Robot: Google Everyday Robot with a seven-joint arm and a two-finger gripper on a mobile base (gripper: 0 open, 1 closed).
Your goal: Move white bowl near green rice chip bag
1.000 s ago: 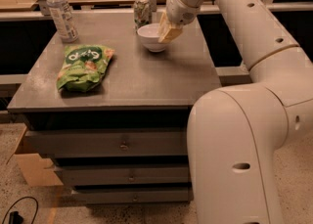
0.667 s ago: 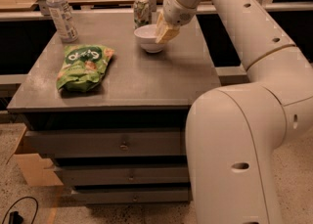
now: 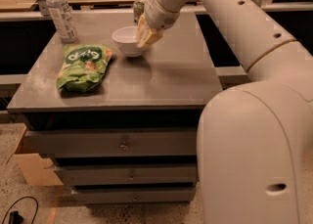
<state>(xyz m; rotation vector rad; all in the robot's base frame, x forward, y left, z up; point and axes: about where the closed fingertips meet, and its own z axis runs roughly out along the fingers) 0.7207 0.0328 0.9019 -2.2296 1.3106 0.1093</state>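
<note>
The white bowl [image 3: 126,40] stands upright on the grey cabinet top [image 3: 161,78], just right of the green rice chip bag [image 3: 82,66], which lies flat near the left side. A small gap separates bowl and bag. My gripper [image 3: 146,36] is at the bowl's right rim, its tan fingers [image 3: 151,38] shut on that rim. The white arm reaches in from the upper right and hides the surface behind the bowl.
A clear water bottle [image 3: 61,12] stands at the back left corner. A patterned can [image 3: 138,9] stands behind the bowl, partly hidden by the wrist. Drawers [image 3: 122,145] sit below the top. The robot's white body [image 3: 254,154] fills the lower right. A cardboard box [image 3: 29,164] is on the floor.
The gripper and the bowl have slid left across the top, so the bowl now stands closer to the green bag. The bag and bottle have not moved.
</note>
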